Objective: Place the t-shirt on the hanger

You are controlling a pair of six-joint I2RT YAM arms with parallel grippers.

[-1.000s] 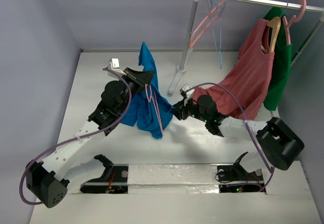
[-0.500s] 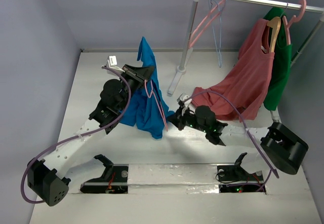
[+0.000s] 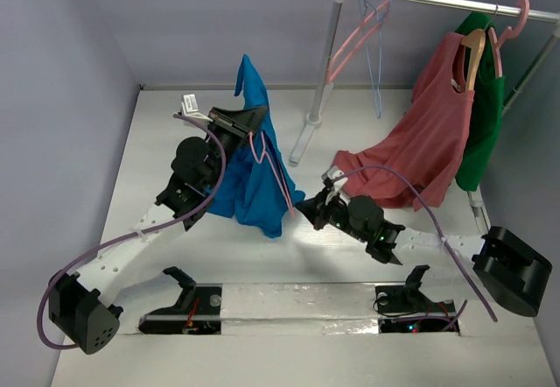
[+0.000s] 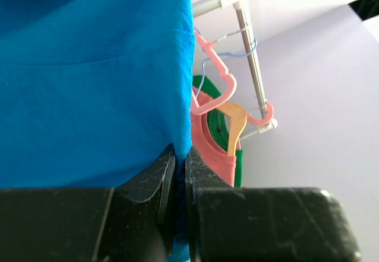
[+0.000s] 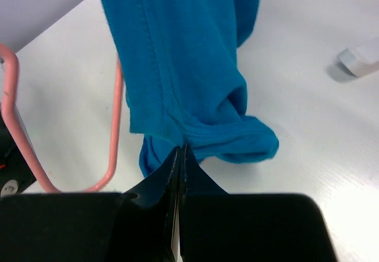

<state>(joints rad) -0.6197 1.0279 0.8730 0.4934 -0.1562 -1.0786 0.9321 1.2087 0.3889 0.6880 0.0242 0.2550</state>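
Right wrist | t-shirt [image 5: 177,60] fold pinched in right claw [image 5: 179,151] | hanger [image 5: 116,114] beside

walls [image 3: 70,98]: lavender-gry | table [image 3: 166,146]: wht | clothes rail [image 3: 437,0]: metal, rear R

No readable text, labels, brands or numbers on anything visible

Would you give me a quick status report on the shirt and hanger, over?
Left gripper shut on t-shirt, holding it up. Right gripper shut on its lower hem. Hanger hangs against the cloth, partly hidden; nothing blocking.
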